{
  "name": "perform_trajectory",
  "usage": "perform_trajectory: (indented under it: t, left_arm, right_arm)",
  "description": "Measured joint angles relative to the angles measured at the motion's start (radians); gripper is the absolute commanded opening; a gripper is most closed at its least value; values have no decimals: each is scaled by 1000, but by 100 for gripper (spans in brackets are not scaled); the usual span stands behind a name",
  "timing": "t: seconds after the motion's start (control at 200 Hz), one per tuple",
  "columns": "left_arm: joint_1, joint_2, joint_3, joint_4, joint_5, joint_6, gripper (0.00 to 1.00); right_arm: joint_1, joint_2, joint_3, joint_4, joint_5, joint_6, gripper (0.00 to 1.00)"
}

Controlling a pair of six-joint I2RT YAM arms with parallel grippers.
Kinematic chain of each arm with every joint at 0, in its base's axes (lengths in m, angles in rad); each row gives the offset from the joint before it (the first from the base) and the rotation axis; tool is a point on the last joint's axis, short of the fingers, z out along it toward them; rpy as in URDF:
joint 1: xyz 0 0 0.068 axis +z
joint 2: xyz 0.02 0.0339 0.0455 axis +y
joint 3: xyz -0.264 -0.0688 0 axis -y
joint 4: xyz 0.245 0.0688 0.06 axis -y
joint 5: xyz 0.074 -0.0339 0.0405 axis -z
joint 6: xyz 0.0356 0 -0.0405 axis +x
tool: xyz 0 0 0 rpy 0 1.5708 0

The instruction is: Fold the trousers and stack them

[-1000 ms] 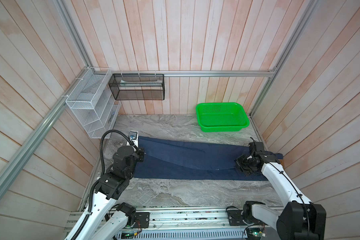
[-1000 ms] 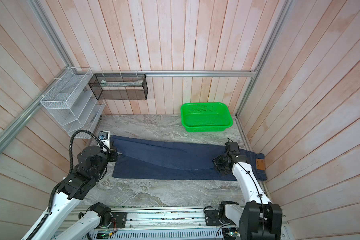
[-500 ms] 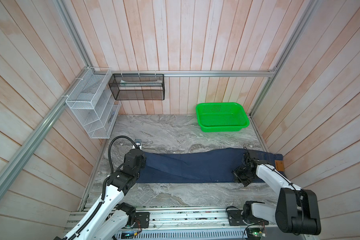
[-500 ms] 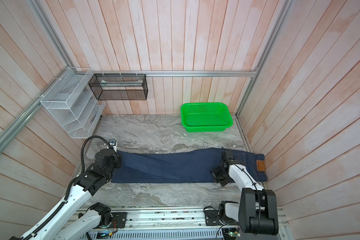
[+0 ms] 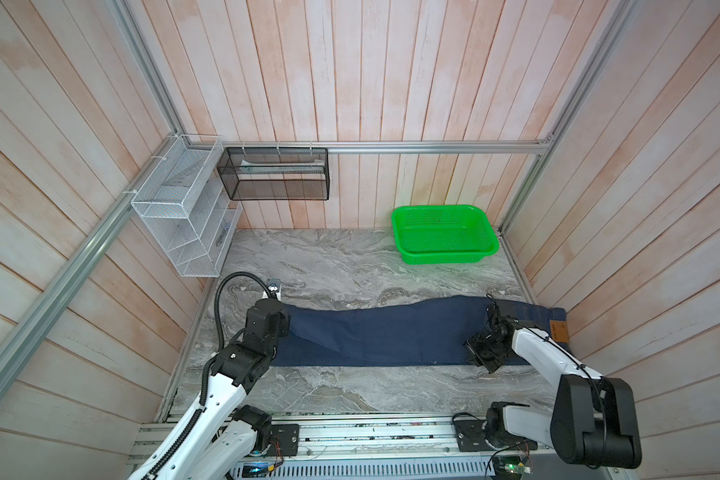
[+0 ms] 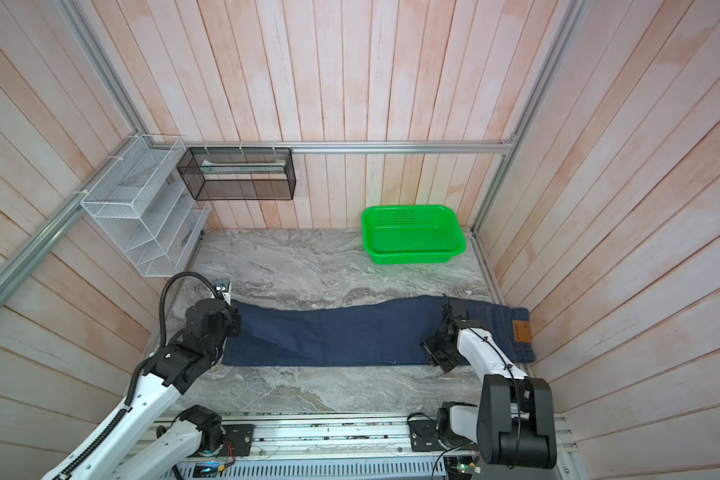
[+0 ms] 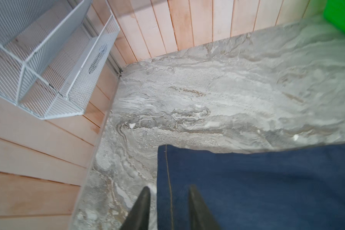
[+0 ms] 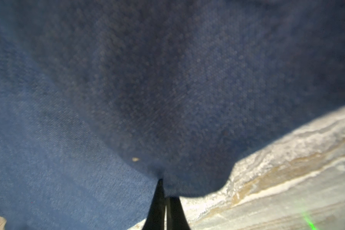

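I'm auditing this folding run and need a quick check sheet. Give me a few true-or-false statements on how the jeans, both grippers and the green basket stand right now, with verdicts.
1. The trousers lie inside the green basket. False: they lie stretched across the table, and the basket stands apart at the back, with nothing in it.
2. The right gripper is shut on the trousers. True.
3. The left gripper is clamped tight. False: its jaws stand apart at the hem end.
4. The brown patch is at the end by the right arm. True.
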Motion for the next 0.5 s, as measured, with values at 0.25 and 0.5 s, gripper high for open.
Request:
perform_trajectory:
  t: [0.25, 0.5]
  left_arm:
    - [0, -24, 75, -54, -24, -28, 48]
    - [0, 13, 154, -81, -23, -95, 56]
  right_arm:
    - [0, 8, 0, 0, 2, -10, 15]
    - [10, 11, 60, -50, 7, -56, 37]
